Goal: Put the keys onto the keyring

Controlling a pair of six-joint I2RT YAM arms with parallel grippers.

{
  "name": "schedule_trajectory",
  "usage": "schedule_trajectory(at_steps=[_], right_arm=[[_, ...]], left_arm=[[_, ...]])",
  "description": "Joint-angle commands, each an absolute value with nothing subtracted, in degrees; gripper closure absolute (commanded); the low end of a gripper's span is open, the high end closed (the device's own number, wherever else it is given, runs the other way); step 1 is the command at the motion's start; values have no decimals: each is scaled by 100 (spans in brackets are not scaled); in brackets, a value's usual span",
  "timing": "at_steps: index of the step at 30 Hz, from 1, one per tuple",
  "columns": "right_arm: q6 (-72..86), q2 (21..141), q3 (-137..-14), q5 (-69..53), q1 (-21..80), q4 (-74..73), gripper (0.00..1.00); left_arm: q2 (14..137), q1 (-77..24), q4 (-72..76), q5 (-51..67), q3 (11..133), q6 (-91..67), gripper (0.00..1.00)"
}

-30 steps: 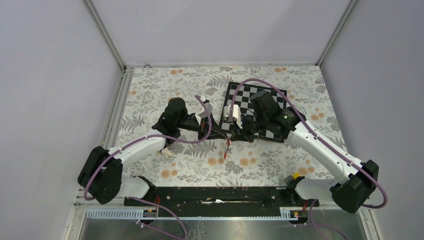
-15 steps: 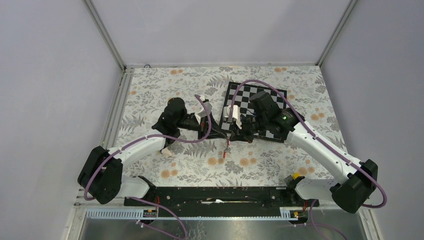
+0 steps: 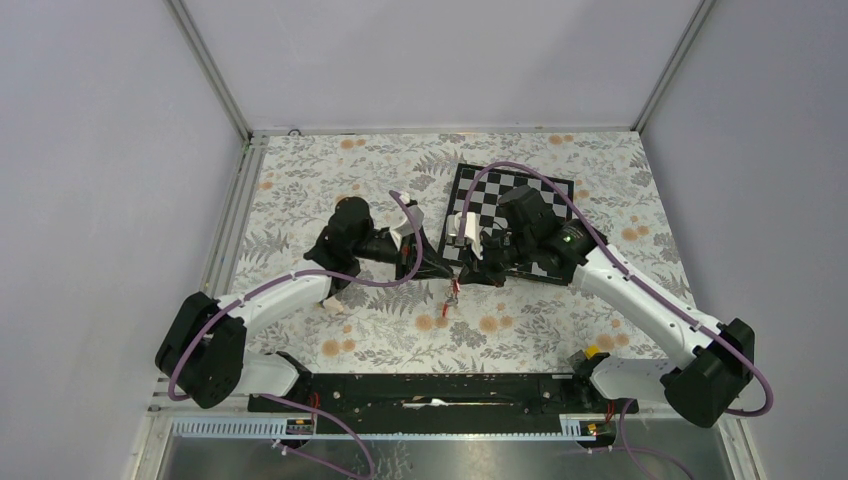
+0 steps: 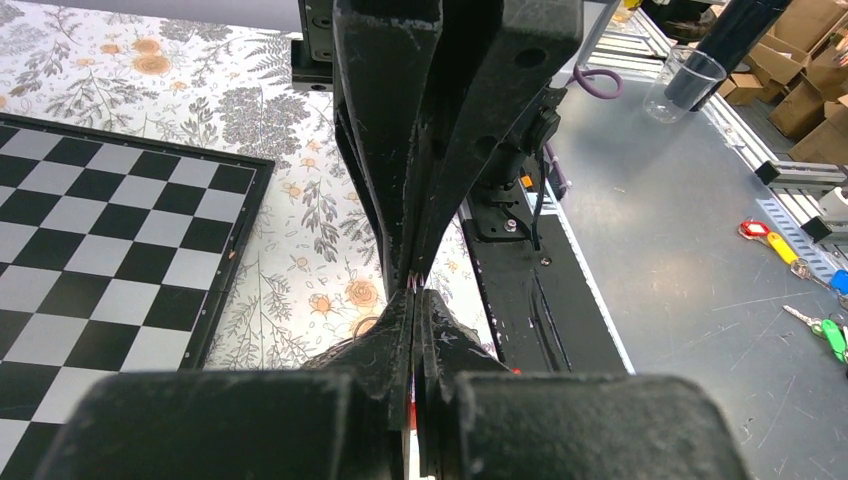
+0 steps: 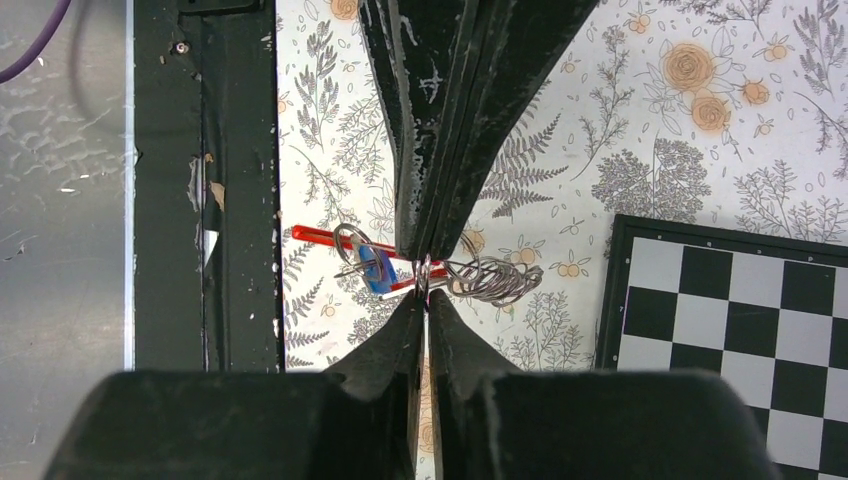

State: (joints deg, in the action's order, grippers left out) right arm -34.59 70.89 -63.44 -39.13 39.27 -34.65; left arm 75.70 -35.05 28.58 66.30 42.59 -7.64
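Just off the edge of the chessboard (image 5: 720,330), the right gripper (image 5: 424,270) clenched the keyring (image 5: 490,280), the keys (image 5: 375,268) dangling beside it over floral cloth (image 5: 640,130); the left gripper (image 4: 415,285) was pinched tight (grasp unclear)

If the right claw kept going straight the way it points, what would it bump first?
The left claw. It points straight back, almost tip to tip with the right claw. Only the thin keyring, which both seem to pinch, lies between them.

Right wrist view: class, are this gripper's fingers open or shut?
Shut: the right gripper has its tips pressed together, pinching the keyring wire.
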Motion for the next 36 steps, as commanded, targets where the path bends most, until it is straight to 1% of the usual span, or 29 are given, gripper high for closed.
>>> schedule_trajectory(at_steps=[1,8,15,29,36], right_arm=[[-3402,6882,-6317,-3779,3963,-3392,88],[-3347,6684,-6469,-3823,3912,-3436,73],[-3257,6760,-6565,-4060,3910,-3387,63],[-3176,6810,-6749,-3983,3903,-3317,60],[-3149,6844,-6759,-4069,3904,-3314,62]], left_arm=[[7374,-3498,3549,6908,4316,-827,100],[7396,-3489,3657,6887,4290,-920,100],[7453,-3489,3856,6848,4274,-1112,100],[7508,-3489,3911,6864,4204,-1125,100],[7523,-3489,3956,6860,4220,-1174,100]])
